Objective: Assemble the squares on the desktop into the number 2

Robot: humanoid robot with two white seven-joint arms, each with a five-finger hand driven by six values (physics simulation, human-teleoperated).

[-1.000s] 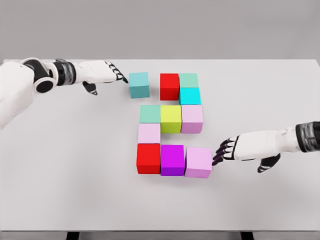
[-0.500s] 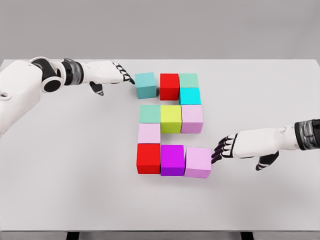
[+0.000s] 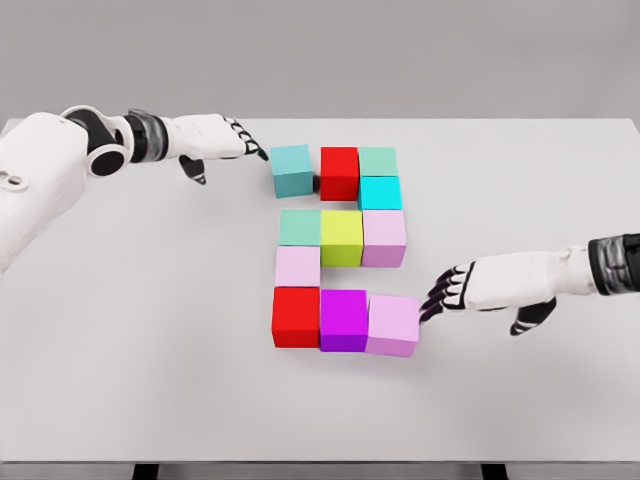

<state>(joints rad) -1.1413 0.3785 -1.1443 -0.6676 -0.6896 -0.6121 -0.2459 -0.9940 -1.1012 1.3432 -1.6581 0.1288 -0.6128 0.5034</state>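
1. Since a second ago, the teal cube (image 3: 293,170) is sitting closer to the red cube (image 3: 339,173), now just a small gap away from it, and the light pink cube (image 3: 393,325) at the bottom right is pressing up against the magenta cube (image 3: 344,319).
2. Left hand (image 3: 215,140) is reaching in from the far left, fingers stretched out flat and gripping nothing, dark fingertips (image 3: 258,153) sitting right at the teal cube's left edge.
3. Blocks are lying mid-table (image 3: 120,330) in a 2 shape: teal, red and mint green cube (image 3: 377,160) along the top, cyan cube (image 3: 380,192) under the mint one, then a green, yellow-green and pink row, a pale pink one below on the left, and red, magenta and light pink making up the bottom row.
4. Right hand (image 3: 495,290) is coming in from the right edge, fingers extended and loose, holding nothing, tips (image 3: 436,303) touching the light pink cube's right side.
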